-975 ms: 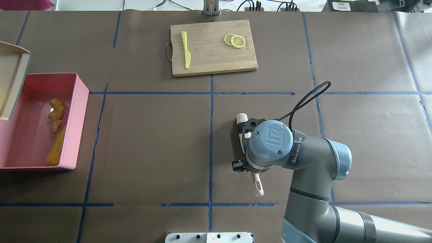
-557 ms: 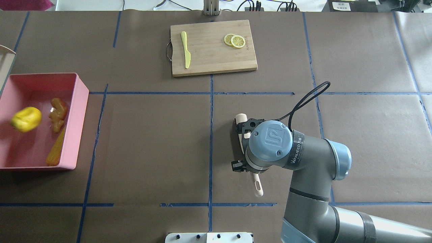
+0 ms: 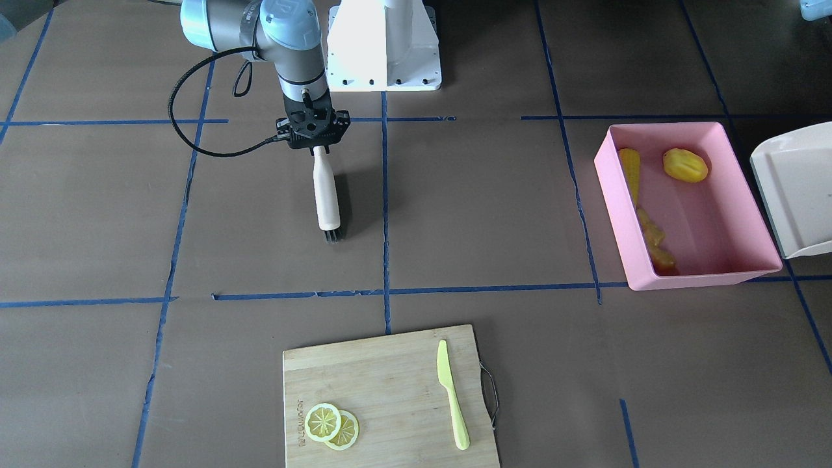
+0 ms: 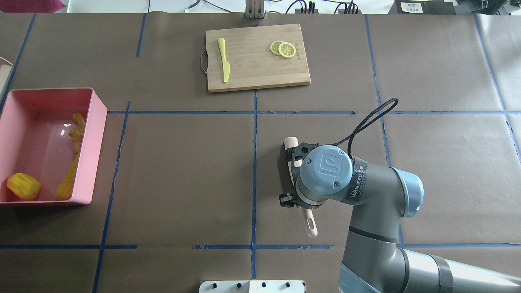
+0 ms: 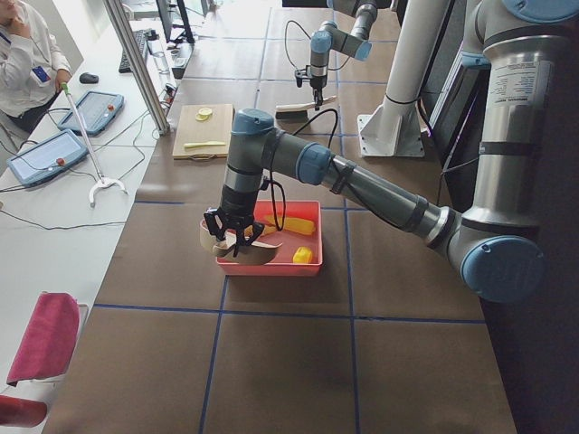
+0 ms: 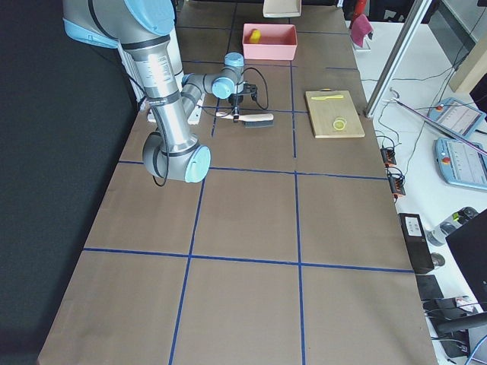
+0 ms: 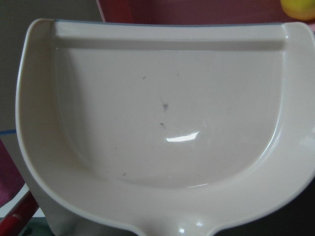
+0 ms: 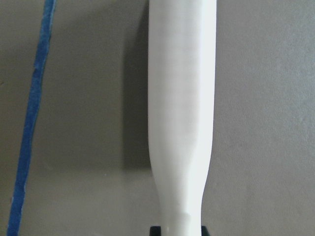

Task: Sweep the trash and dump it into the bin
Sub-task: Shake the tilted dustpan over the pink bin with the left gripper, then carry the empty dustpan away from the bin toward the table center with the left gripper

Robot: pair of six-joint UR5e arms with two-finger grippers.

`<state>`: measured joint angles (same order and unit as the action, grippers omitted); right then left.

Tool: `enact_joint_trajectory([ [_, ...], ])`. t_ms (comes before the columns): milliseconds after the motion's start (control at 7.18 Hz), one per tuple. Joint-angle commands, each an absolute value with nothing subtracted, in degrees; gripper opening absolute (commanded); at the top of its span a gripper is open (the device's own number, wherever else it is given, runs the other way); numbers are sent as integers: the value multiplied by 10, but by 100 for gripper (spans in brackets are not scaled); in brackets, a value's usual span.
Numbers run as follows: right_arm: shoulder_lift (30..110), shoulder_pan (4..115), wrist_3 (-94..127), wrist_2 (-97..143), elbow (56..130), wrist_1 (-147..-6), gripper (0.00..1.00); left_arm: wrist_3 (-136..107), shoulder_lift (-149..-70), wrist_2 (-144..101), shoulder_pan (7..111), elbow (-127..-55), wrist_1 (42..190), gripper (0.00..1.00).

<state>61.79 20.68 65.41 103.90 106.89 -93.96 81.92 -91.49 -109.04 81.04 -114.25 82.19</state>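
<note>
The pink bin (image 4: 94,138) stands at the table's left end and also shows in the front view (image 3: 689,278). The corn cob (image 4: 68,180), the ginger root (image 4: 77,129) and the lemon-like fruit (image 4: 23,186) lie inside it. In the exterior left view my left gripper (image 5: 230,226) is at the cream dustpan (image 5: 241,252) beside the bin's outer side. It is shut on the dustpan's handle. The dustpan (image 7: 167,108) is empty. My right gripper (image 3: 316,147) is shut on the cream brush (image 3: 325,192), low at the table's middle.
A wooden cutting board (image 4: 256,65) with a pale green knife (image 4: 224,59) and lemon slices (image 4: 283,49) lies at the far side. The robot's white base (image 3: 383,45) is at the near side. An operator (image 5: 23,54) sits beyond the table.
The lemon-like fruit dropped from the dustpan into the bin and came to rest in its near corner. The dustpan drew away left, off the bin. The ginger shifted a little. The right arm stayed still.
</note>
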Motion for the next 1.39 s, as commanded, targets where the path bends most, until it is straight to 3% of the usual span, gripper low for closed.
enact_joint_trajectory([
  [0, 618, 207, 655, 1039, 1069, -940, 0, 775, -920, -1150, 809, -1136, 822, 0],
  [557, 618, 207, 655, 1039, 1068, -940, 0, 586, -929, -1270, 795, -1147, 868, 0],
  [975, 618, 207, 655, 1039, 1069, -940, 0, 350, -951, -1281, 670, -1144, 991, 0],
  [1253, 618, 208, 655, 1039, 1069, -940, 0, 247, -1018, -1275, 556, -1142, 991, 0],
])
